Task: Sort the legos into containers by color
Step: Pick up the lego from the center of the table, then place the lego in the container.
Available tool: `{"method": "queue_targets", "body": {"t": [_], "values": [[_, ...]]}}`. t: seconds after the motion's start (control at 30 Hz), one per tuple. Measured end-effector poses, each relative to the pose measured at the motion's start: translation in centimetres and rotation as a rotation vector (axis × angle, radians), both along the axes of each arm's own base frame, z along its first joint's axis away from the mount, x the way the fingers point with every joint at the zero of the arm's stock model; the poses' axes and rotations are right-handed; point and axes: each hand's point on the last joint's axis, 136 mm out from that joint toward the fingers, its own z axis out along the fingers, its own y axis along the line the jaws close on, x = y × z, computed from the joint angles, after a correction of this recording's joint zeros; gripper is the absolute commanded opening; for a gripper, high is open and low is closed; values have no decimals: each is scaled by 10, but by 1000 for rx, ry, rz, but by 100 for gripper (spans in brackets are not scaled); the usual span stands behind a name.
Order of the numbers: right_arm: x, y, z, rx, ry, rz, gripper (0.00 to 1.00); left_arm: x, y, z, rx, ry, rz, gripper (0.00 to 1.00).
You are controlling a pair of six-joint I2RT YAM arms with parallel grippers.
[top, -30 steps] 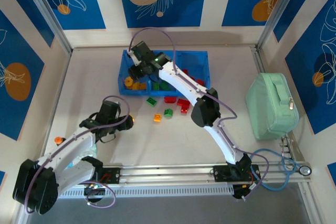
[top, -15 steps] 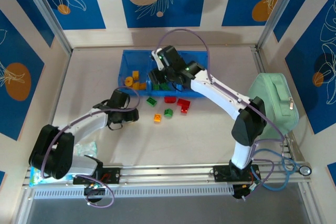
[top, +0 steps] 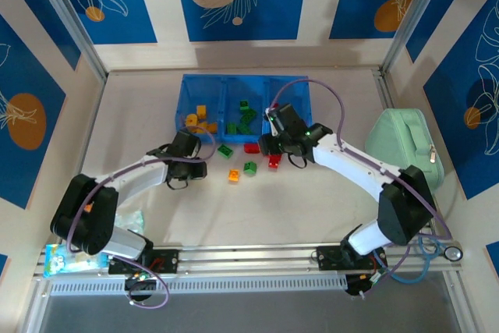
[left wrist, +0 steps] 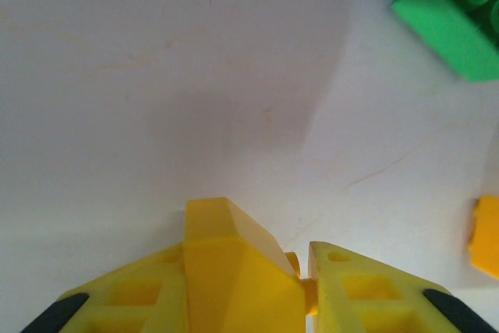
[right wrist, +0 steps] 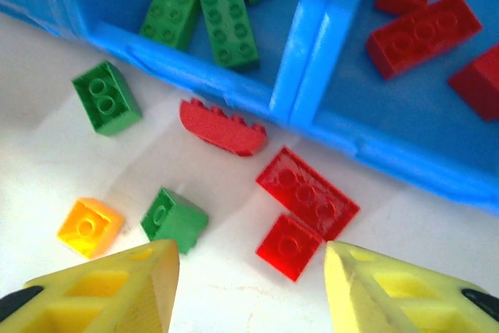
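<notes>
Open and empty, the right gripper (right wrist: pixel 249 259) has the small red brick (right wrist: pixel 288 246) between its fingers (right wrist: pixel 374 286), nearer the right one; the left gripper (left wrist: pixel 265 278) clamps a yellow brick (left wrist: pixel 234 247).

Red, green, orange legos (right wrist: pixel 306 193); blue tray (right wrist: pixel 312 60)

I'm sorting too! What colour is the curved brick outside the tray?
Red; the curved brick is clearest in right wrist view.

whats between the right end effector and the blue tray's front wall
In the right wrist view: a small red square brick, a red flat plate, and a red arched piece nearest the tray wall.
</notes>
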Motion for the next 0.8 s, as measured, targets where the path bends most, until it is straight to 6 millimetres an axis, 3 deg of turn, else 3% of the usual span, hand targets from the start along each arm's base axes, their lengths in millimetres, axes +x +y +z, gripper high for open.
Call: {"method": "queue_targets", "body": {"t": [0.1, 0.23, 0.43, 0.63, 0.8], "values": [[-13, -9, -13, 0, 27, -22, 50, 15, -6, 22, -6, -43, -2, 31], [-25, -16, -28, 1, 62, -47, 49, 51, -15, 63, -19, -142, -4, 31], [-38, -7, -33, 9, 80, -34, 50, 108, -23, 101, -18, -229, -1, 33], [-46, 1, -32, 15, 78, -18, 49, 156, -20, 98, 15, -225, 9, 36], [-54, 1, -37, 12, 92, -19, 52, 177, -16, 80, 42, -186, 17, 39]]}}
